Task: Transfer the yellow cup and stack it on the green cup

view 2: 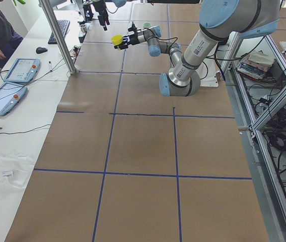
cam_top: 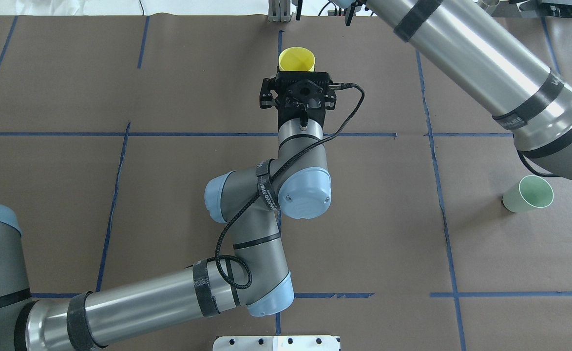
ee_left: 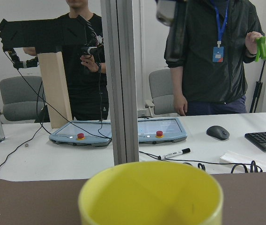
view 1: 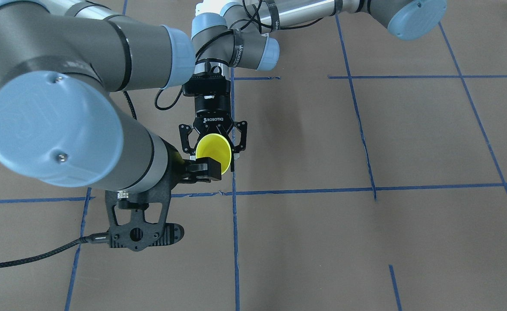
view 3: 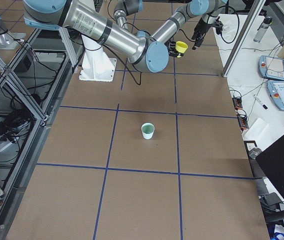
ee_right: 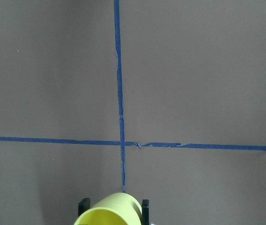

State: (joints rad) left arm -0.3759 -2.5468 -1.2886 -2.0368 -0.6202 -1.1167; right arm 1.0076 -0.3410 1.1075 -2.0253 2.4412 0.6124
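Yellow cup (ee_left: 150,197) sits in left jaws, right jaws open above and to one side of it.

On my screens the yellow cup (cam_top: 296,59) is a bright, plain yellow inside and out, with no print. The green cup (cam_top: 529,194), on the right side of the table (view 1: 409,142), is a pale mint, also plain. The table is covered in flat brown paper, crossed by blue tape lines (view 1: 305,191) that mark out a grid of large rectangles. I see the left arm (cam_top: 261,253) and the right arm (cam_top: 471,53) in brushed silver and dark grey, with light blue joint caps (cam_top: 305,192) and black bands (cam_top: 203,287) around the tubes. The left gripper (view 1: 213,150) and the right gripper (ee_right: 114,207) are black, and the left one carries white lettering. A black braided cable (cam_top: 227,234) runs along the left arm.
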